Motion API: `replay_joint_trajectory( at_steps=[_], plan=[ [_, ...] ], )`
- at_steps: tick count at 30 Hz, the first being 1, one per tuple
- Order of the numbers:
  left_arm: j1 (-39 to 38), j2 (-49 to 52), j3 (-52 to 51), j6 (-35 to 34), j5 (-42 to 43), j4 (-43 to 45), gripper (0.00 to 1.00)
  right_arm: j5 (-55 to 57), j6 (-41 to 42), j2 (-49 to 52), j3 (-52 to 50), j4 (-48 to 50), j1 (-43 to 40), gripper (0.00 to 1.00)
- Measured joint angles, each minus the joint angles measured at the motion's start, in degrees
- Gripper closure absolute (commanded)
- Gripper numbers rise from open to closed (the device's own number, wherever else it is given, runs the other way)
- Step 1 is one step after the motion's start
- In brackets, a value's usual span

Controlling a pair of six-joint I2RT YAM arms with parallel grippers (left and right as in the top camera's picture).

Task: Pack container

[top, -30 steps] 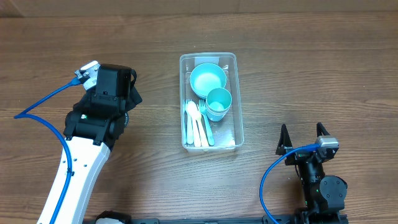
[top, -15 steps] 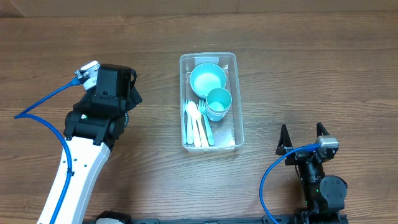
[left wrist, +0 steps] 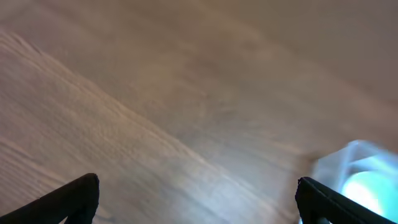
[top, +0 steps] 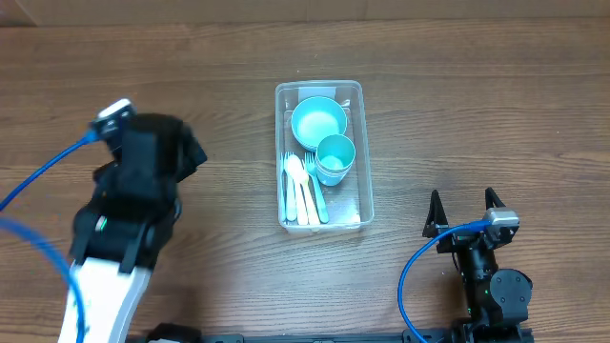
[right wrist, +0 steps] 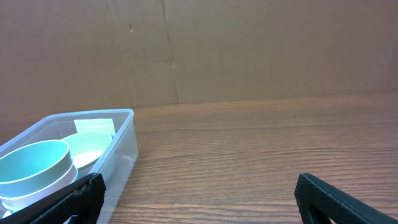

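The clear plastic container (top: 355,91) stands at the table's middle. It holds a teal bowl (top: 317,122), a teal cup (top: 335,157) and several pale utensils (top: 304,189). In the right wrist view the container (right wrist: 121,140) is at the left with the cup (right wrist: 34,163) inside. In the blurred left wrist view its corner (left wrist: 357,168) shows at the right edge. My left gripper (left wrist: 198,198) is open and empty over bare wood, left of the container; in the overhead view the arm (top: 143,181) hides the fingers. My right gripper (top: 463,210) is open and empty at the front right.
A brown cardboard wall (right wrist: 249,50) stands behind the table's far edge. Blue cables (top: 412,276) run along both arms.
My left arm has risen slightly, still left of the container, and is blurred with motion. The right arm and the container's contents have not moved.
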Motion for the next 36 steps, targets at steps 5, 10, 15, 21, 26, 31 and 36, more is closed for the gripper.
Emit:
replay_joint_trajectory(
  at_steps=[5, 10, 15, 21, 26, 31, 36],
  plan=[
    [0.00, -14.25, 0.00, -0.02, 0.24, -0.55, 0.00, 0.00, 0.00, -0.02, 0.00, -0.02, 0.00, 0.00],
    [0.00, -27.82, 0.11, 0.00, 0.76, -6.23, 0.00, 0.00, 0.00, -0.04, 0.00, 0.00, 0.00, 0.00],
    [0.09, -42.01, 0.26, -0.04, 1.81, -19.34, 0.00, 0.02, 0.00, -0.20, 0.00, 0.04, 0.00, 0.00],
    [3.02, -53.20, -7.85, -1.31, 3.32, -17.22, 0.00, 0.02, 0.00, -0.22, 0.00, -0.02, 0.00, 0.00],
    [4.98, -55.89, -28.83, -2.56, 4.74, 9.46, 0.00, 0.00, -0.02, -0.22, 0.00, -0.07, 0.00, 0.00],
    [7.67, -58.03, -46.99, -1.70, 8.55, 33.75, 0.00, 0.02, 0.00, -0.22, 0.00, -0.04, 0.00, 0.00],
    [9.35, -62.12, -57.42, 6.32, 12.74, 43.95, 0.00, 0.02, 0.00, -0.22, 0.00, -0.02, 0.00, 0.00]
  ],
)
